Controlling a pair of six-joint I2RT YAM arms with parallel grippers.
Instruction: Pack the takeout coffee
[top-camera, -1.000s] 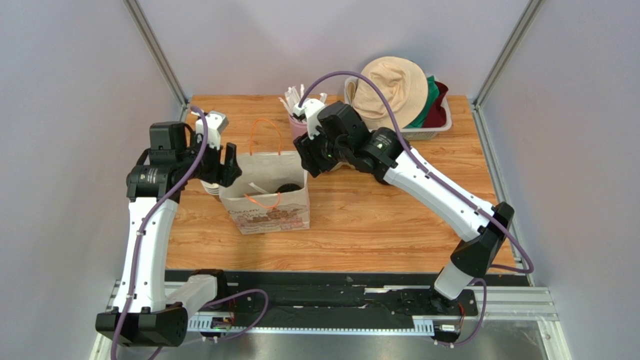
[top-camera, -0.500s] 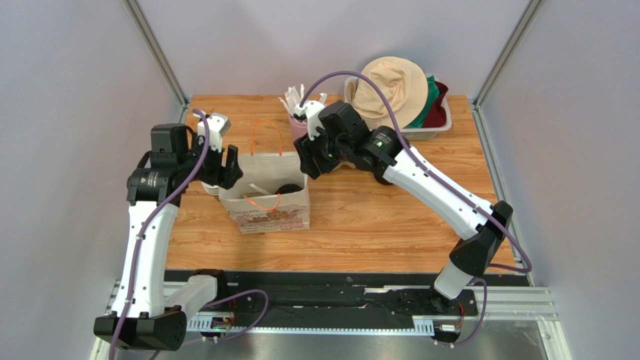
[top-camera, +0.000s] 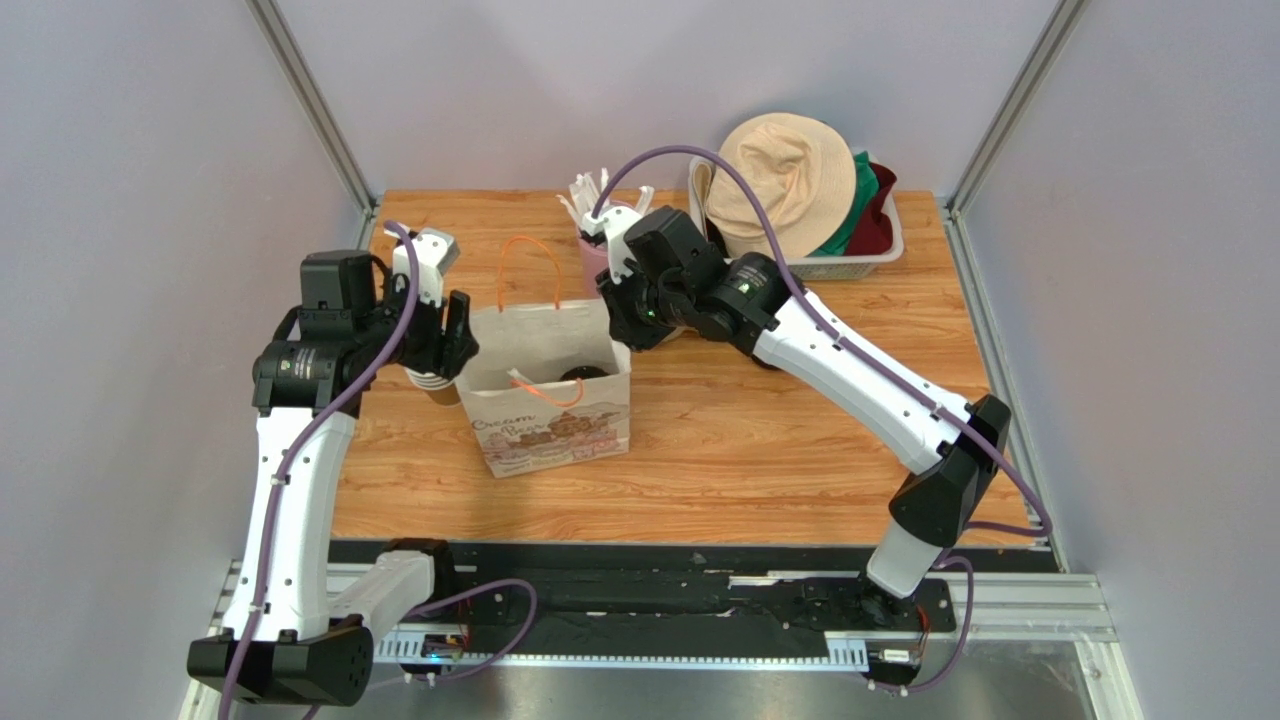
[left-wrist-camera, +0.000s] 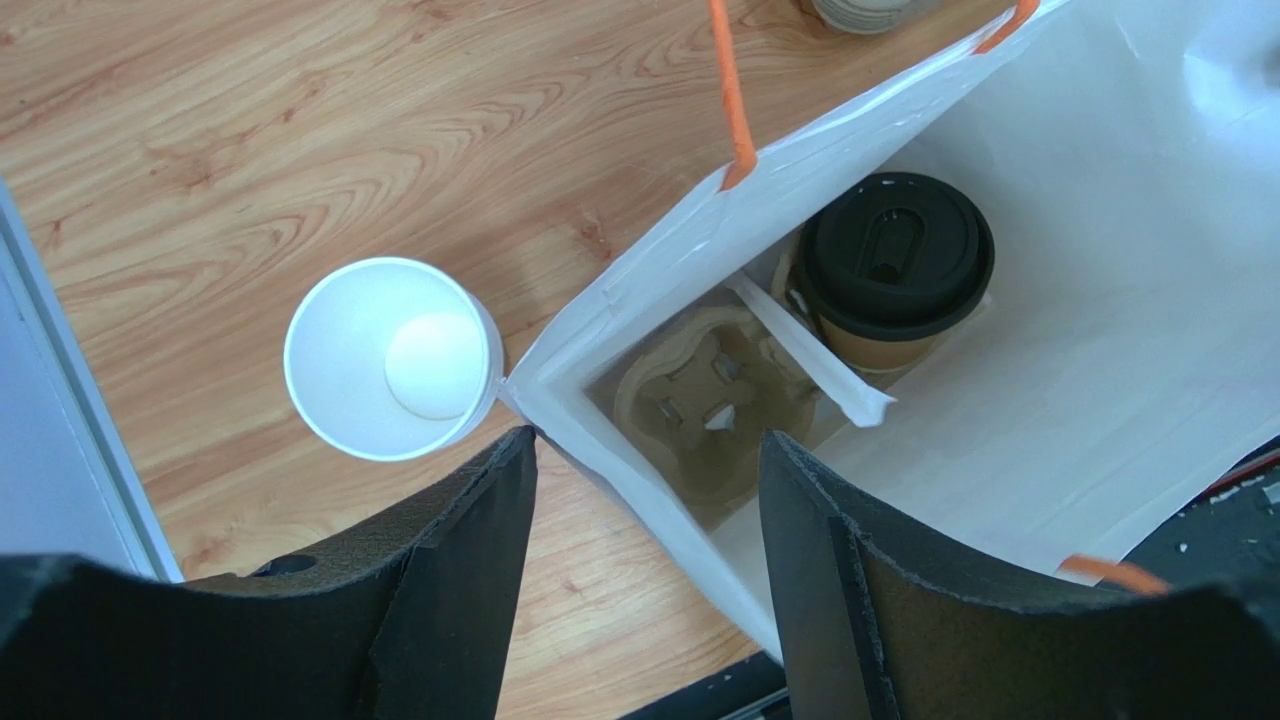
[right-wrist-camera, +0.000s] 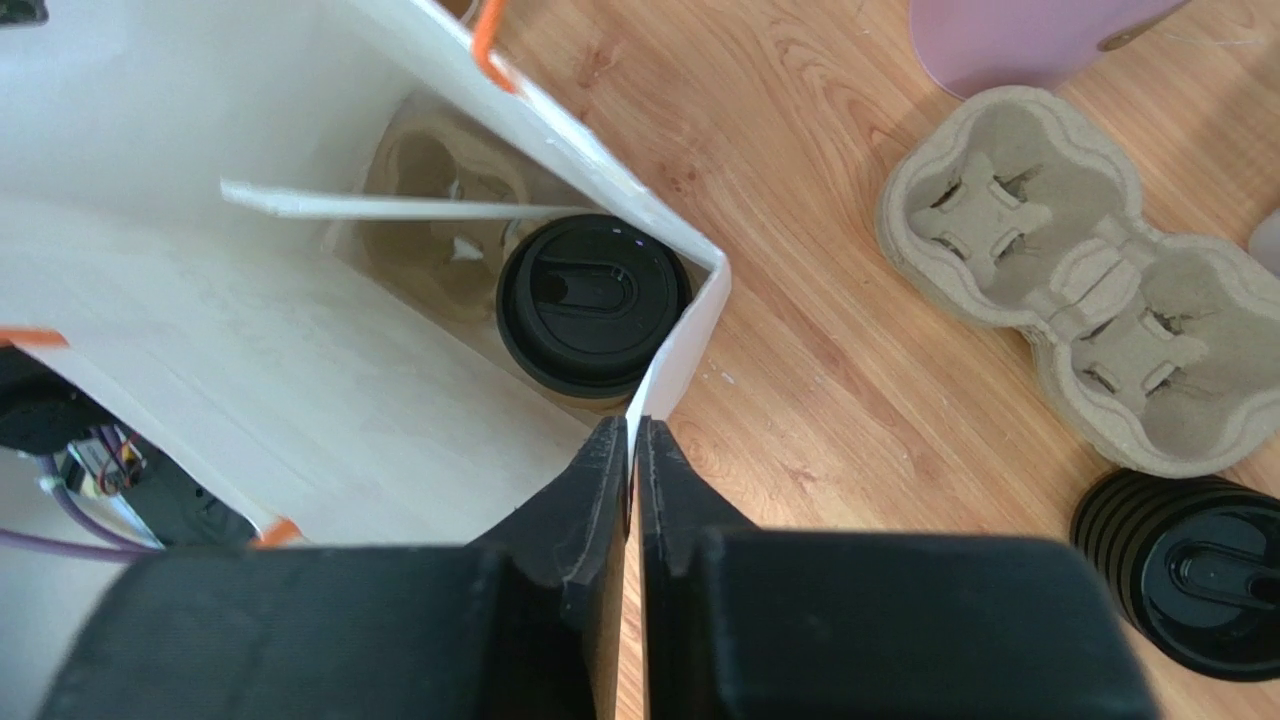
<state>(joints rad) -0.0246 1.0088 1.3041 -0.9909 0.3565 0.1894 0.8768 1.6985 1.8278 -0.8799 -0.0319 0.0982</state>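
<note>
Black padded fingers of the left claw (left-wrist-camera: 646, 450) stand spread, a touch narrower than a second ago. They straddle one corner of the white paper bag (left-wrist-camera: 1142, 225) without pinching it. Just outside that claw, past one fingertip, a lidless paper cup (left-wrist-camera: 394, 357) stands upright on the wooden table (left-wrist-camera: 226, 135), just beside the bag's corner.

Ahead of the same fingertips, down inside the bag, we see a pulp cup carrier (left-wrist-camera: 706, 398) on the bag's floor. The takeout coffee (left-wrist-camera: 891, 255) sits in the carrier's far socket, upright, with its black lid on.

The right claw (right-wrist-camera: 631, 428) has changed most. Its fingers were apart a second ago, and now they are pressed together on the bag's rim at the opposite corner, pinching the paper wall. The coffee lies just beyond its tips, inside that wall. From overhead, the bag has also slid slightly toward the right arm.

Outside the bag, to the side of the right claw, an empty pulp carrier (right-wrist-camera: 1082, 285) and a stack of black lids (right-wrist-camera: 1202, 578) lie on the wood.

We judge the coffee already packed, and the new pinch looks meant to steady or shift the bag.
</note>
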